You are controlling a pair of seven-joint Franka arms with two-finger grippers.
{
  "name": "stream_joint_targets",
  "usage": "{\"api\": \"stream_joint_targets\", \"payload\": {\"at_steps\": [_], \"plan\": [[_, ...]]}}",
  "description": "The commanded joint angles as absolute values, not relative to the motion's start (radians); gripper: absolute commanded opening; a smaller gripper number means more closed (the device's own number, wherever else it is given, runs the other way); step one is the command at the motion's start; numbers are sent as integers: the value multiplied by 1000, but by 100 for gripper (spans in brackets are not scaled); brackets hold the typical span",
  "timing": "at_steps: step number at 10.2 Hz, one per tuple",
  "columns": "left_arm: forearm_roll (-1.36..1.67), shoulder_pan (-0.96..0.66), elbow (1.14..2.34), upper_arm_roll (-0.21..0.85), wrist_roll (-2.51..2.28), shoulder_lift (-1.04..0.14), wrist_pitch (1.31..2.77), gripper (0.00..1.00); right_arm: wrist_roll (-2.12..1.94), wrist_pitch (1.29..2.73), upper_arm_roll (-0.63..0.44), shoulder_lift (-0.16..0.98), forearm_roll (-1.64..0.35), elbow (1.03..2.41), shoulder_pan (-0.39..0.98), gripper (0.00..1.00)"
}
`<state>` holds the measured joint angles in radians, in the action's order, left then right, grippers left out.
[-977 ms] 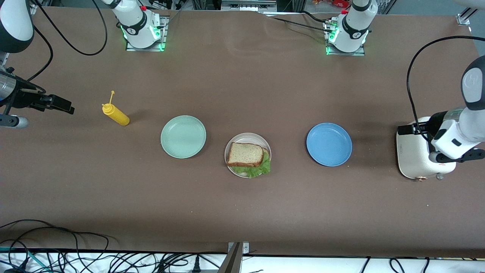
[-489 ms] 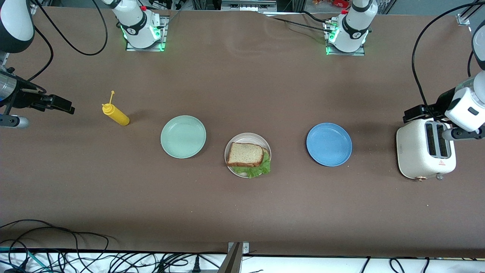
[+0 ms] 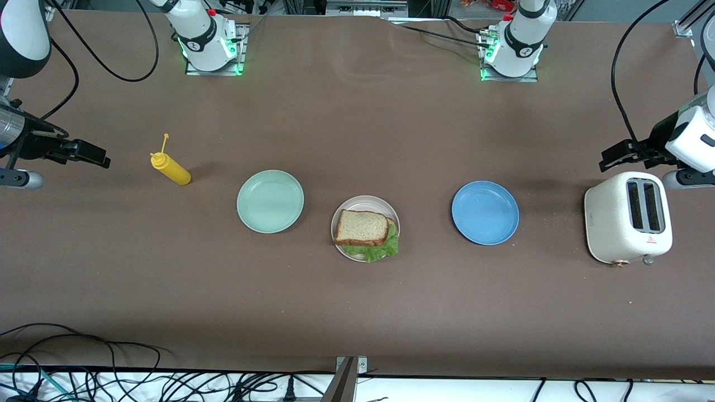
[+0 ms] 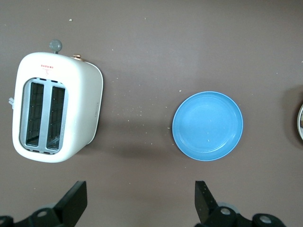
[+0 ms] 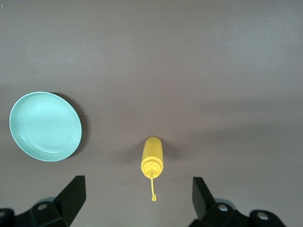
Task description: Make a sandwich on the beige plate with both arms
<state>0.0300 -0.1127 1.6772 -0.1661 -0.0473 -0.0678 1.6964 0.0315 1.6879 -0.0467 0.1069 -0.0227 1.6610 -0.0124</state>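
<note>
Between both grippers, sandwich (image 3: 364, 233) sits assembled on beige plate (image 3: 386, 205). Left gripper (image 4: 139, 203) wide, empty, over table beside toaster (image 3: 627, 224). Right gripper (image 5: 137, 198) wide, empty, near mustard bottle (image 3: 170, 167).

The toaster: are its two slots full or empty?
Empty: the toaster shows only bare grilles in both slots in the left wrist view.
</note>
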Motion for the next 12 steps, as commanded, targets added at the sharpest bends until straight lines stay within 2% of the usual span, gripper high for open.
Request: {"api": "stream_joint_targets", "payload": {"at_steps": [1,3,5,9,12], "plan": [[-6,-94,1674,-130,-57,-52,1703,100,43,1701,-35,77,-6,1690,-20,100],[5,-100,1616,-112,-55,-89,1608,100,43,1701,-35,77,-6,1692,-20,100],[6,-97,1537,-113,-54,-110,1582,100,43,1701,-35,77,-6,1690,-20,100],[2,-100,1509,-114,-55,-124,1562,100,43,1701,-34,77,-3,1689,-18,100],[-6,-124,1505,-109,-55,-146,1525,100,44,1701,-31,75,81,1686,-18,100]]}}
